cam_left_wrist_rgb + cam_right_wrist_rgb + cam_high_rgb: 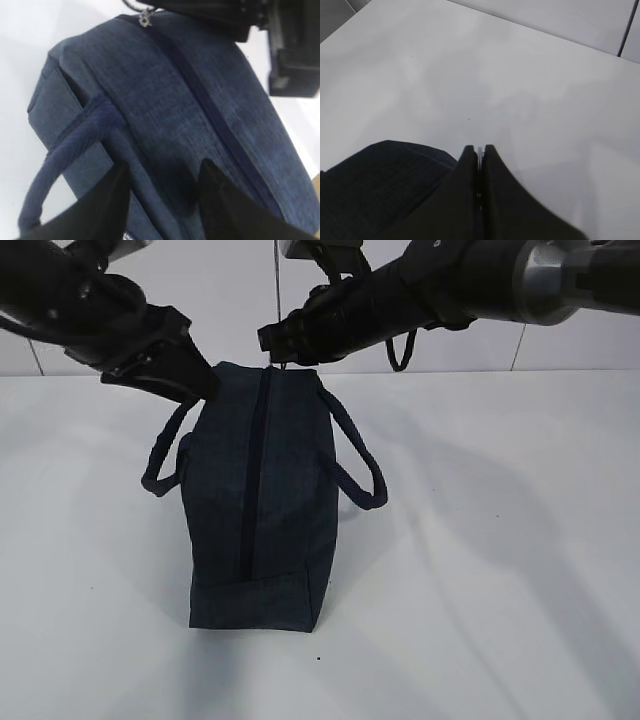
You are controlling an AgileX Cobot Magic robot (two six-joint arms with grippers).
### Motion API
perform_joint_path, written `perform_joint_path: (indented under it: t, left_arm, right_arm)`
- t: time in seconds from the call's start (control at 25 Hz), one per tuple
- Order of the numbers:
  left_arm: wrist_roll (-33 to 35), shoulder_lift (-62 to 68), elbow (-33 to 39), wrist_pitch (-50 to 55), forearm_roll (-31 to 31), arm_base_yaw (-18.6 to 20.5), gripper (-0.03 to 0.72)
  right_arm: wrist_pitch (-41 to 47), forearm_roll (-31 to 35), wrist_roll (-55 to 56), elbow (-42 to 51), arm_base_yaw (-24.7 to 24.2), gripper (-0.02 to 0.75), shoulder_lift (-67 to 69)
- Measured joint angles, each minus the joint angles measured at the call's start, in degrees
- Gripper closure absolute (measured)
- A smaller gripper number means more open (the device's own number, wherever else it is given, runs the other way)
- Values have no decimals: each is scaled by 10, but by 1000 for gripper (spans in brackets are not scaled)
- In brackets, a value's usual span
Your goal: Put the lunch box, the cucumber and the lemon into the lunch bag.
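Note:
The dark navy lunch bag (260,500) (175,100) stands on the white table with its zipper (250,480) closed along the top. My left gripper (203,385) (162,172) is at the bag's far left top corner, its two fingers part open around the fabric. My right gripper (268,340) (479,149) is at the far end of the zipper, shut on the silver zipper pull (145,17). A corner of the bag (380,185) shows below it. The lunch box, the cucumber and the lemon are out of view.
The bag's two loop handles (362,468) (160,465) hang down on either side. White table (500,570) stretches around the bag, with a tiled wall (230,300) behind it. A black cable loop (402,350) hangs under the right arm.

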Motion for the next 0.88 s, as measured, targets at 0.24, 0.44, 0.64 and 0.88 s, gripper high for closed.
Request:
perform_joint_path:
  t: [0.24,0.44,0.64,0.88]
  left_arm:
    - [-42,63,-55,15,4,0,379]
    - [-55,87,-56,29,-5,0,384]
    - [-56,91,-56,33,-13,-5,561]
    - [-54,93,-61,48,-12,-6,692]
  right_arm:
    - [1,0,0,-2,0,738,0]
    - [1,0,-2,-6,0,738,0]
    - [1,0,-3,-6,0,738,0]
    - [1,0,-7,-6,-1,738,0]
